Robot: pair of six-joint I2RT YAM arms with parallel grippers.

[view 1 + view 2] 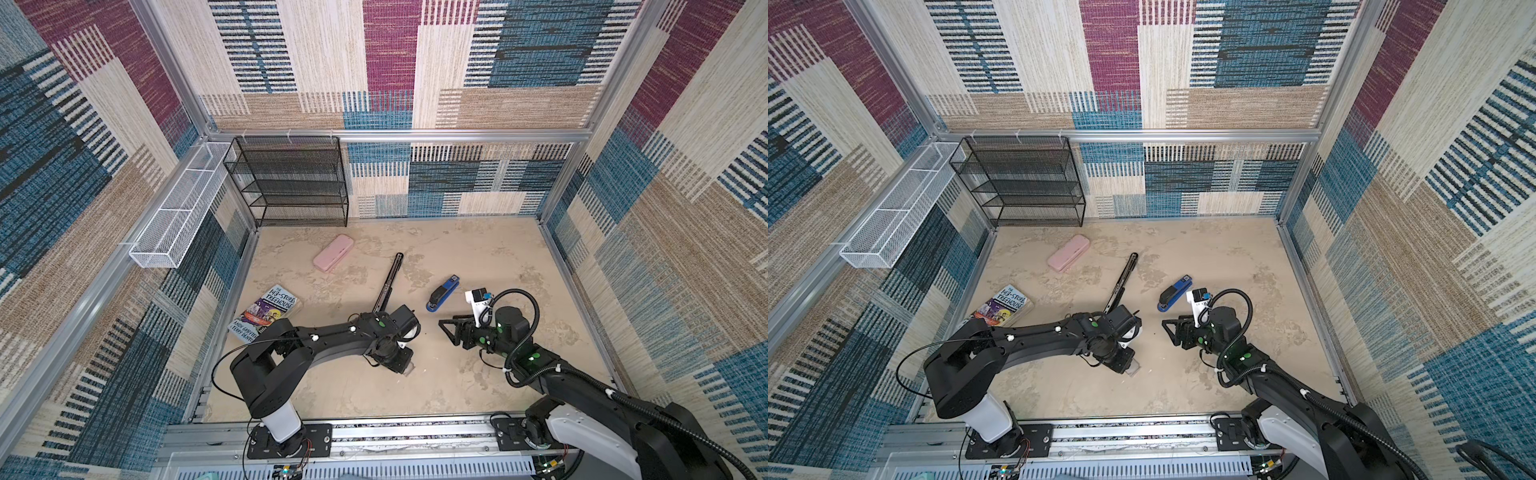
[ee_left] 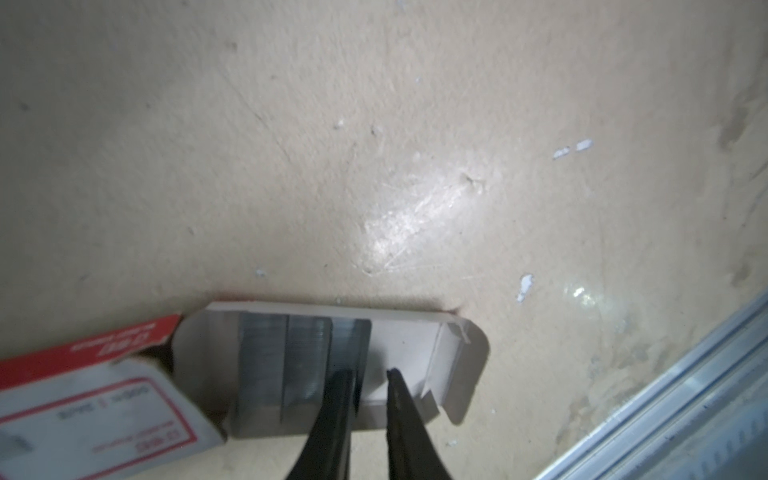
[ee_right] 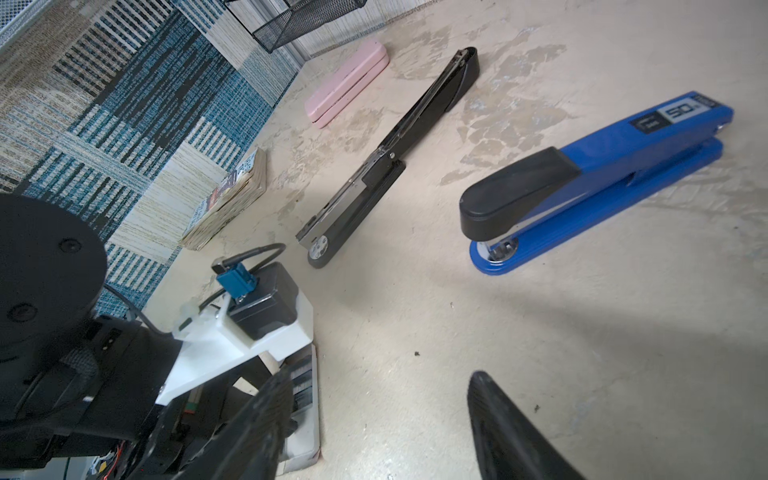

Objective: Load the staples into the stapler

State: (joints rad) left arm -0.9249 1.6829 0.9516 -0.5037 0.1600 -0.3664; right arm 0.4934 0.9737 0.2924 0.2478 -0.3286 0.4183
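Robot lab cell with office dressing. Aluminium frame (image 1: 415, 135); patchwork carpet walls (image 1: 390, 62) on three sides; scuffed beige desk (image 1: 478, 249). Bolted to a rail (image 1: 415, 434) at 6 o'clock: left arm (image 1: 332, 334), right arm (image 1: 573, 376). At 11 o'clock: black mesh rack (image 1: 291, 183), white mesh tray (image 1: 174, 220). Office props loose on the desk: book (image 1: 268, 311), pink case (image 1: 333, 258), black stapler (image 1: 390, 278), blue stapler (image 1: 444, 293).
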